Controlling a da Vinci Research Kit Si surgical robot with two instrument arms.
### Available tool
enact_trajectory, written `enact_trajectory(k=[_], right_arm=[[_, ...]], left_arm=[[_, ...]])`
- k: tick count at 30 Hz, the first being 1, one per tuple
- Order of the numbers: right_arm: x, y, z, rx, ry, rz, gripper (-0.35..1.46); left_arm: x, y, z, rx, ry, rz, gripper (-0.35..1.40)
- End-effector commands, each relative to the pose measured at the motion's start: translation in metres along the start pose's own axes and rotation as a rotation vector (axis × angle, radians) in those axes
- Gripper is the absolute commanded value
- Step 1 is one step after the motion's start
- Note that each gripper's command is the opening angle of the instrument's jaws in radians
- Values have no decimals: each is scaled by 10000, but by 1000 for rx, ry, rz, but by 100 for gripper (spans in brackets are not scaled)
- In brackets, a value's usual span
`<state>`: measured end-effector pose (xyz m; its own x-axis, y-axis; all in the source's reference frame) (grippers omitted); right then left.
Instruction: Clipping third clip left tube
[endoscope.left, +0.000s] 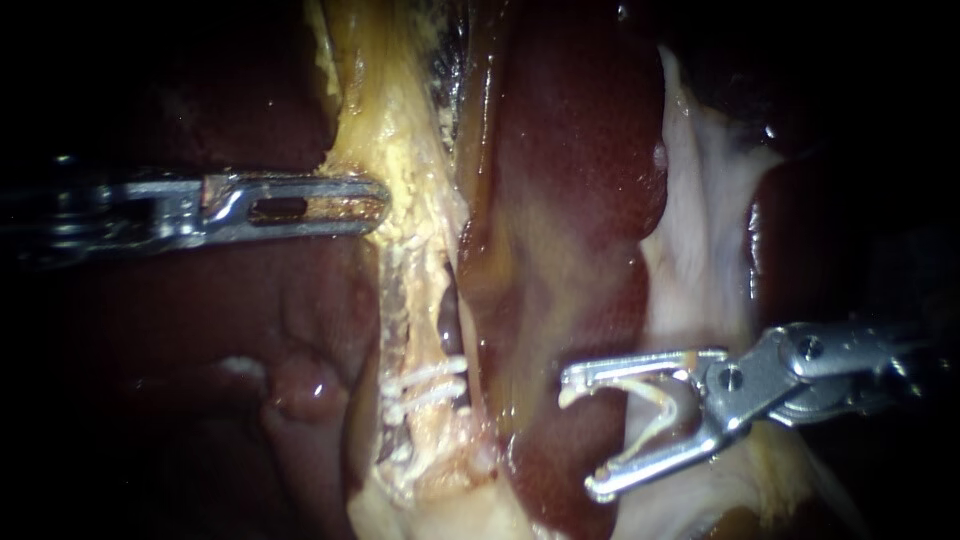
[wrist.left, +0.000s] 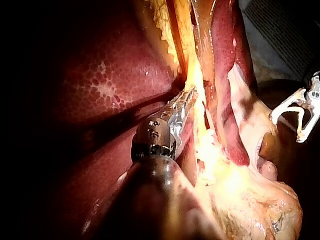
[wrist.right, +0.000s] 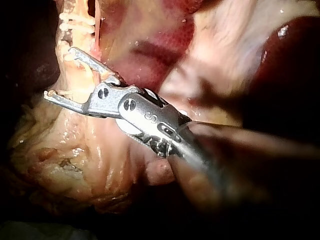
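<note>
Two thin tubes run down a yellowish strand of tissue in the endoscope view: a darker left tube (endoscope.left: 398, 325) and a paler one (endoscope.left: 450, 318) beside it. Two white clips (endoscope.left: 428, 385) lie across the strand lower down. My right instrument (endoscope.left: 578, 435) comes in from the right with its jaws wide apart, holding a white V-shaped clip (endoscope.left: 655, 405). It hangs over the liver, to the right of the tubes and apart from them. My left instrument (endoscope.left: 380, 200) has its jaws together on the edge of the yellowish tissue (endoscope.left: 400, 150) above the tubes.
A dark red liver lobe (endoscope.left: 570, 180) lies between the tubes and pale membrane (endoscope.left: 700, 230). More liver (endoscope.left: 250, 320) lies under the left shaft. In the right wrist view the clip-holding jaws (wrist.right: 59, 72) sit in front of the clipped strand (wrist.right: 75, 22).
</note>
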<state>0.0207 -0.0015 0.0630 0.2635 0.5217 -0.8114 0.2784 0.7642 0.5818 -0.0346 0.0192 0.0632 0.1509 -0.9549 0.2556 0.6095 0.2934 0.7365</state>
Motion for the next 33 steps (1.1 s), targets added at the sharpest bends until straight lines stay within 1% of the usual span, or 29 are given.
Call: enact_trajectory(k=[1,10,12,14,16,17,18,20,24,28,30,33], right_arm=[[0,0,0,0,0,0,59],[-2,0,2,-1,-1,-1,59],[-4,1,4,-1,-1,-3,58],[-6,1,7,-2,-2,-4,58],[-9,2,10,-6,-3,0,58],[-10,2,12,-7,-3,5,58],[-11,3,13,-7,-3,4,58],[-13,4,16,-9,-4,9,58],[-15,7,21,-12,-4,26,58],[-14,10,27,-16,-3,68,58],[-13,12,30,-15,-3,87,58],[-11,16,38,-15,-5,129,58]], left_arm=[[0,0,0,1,0,0,-35],[0,2,-3,4,2,1,-35],[-5,4,-10,11,8,1,-35],[-11,6,-20,8,8,0,-35],[-20,8,-35,-1,7,-3,-35],[-22,9,-39,-1,0,-4,-35],[-25,8,-48,-1,-9,-5,-35],[-28,6,-59,-1,-17,-9,-35],[-33,-6,-79,9,-31,-16,-35],[-34,-21,-90,13,-41,-29,-35],[-34,-26,-93,13,-43,-25,-35],[-35,-27,-96,15,-45,-26,-35]])
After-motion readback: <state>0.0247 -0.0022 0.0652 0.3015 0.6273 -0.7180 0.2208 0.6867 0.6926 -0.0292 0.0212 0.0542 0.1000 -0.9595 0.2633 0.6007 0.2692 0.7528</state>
